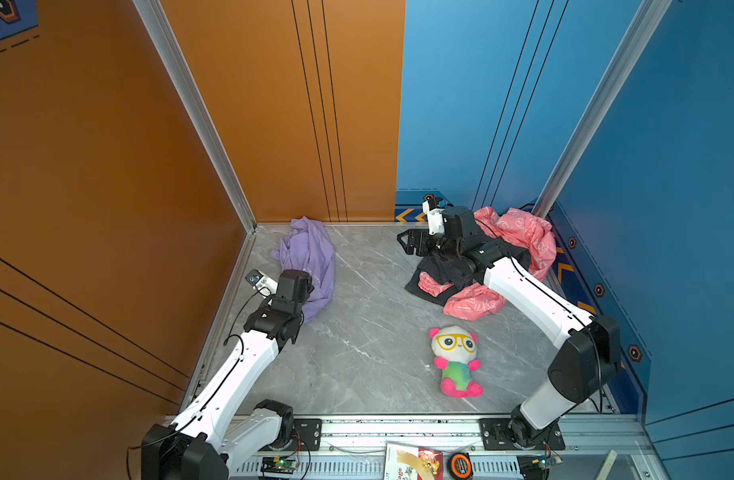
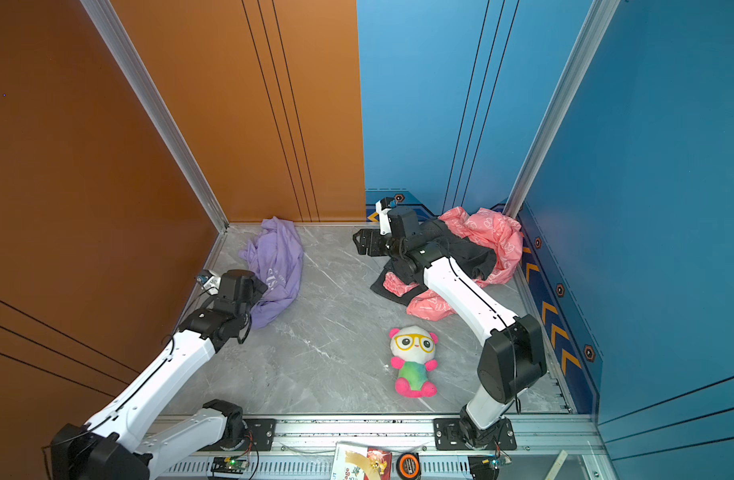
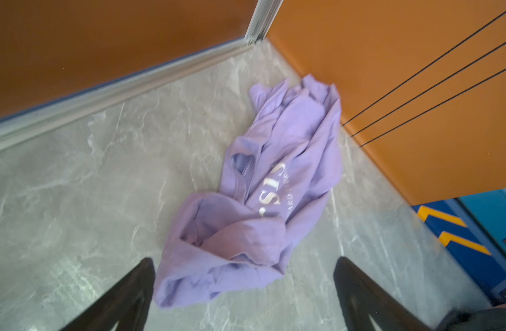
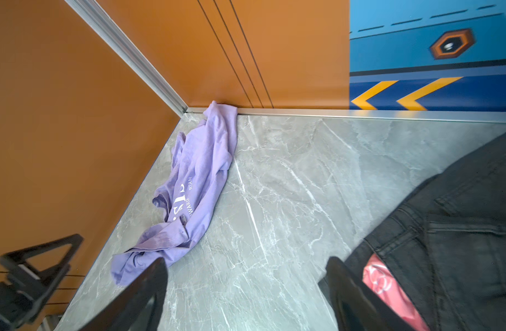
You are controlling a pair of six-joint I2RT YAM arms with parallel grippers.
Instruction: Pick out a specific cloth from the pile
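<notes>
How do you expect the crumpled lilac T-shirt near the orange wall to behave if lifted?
The lilac T-shirt lies in soft folds, so it would probably hang limp and unfurl. Its thin fabric looks light. On the smooth marbled tabletop it may slide.

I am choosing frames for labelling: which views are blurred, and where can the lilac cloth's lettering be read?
Left wrist view: motion blur; lettering on the cloth smears, and the left gripper looks soft. Right wrist view: sharper, lettering partly legible, though the right gripper is out of focus. Both top views: sharp, evenly lit, lettering too small to read.
</notes>
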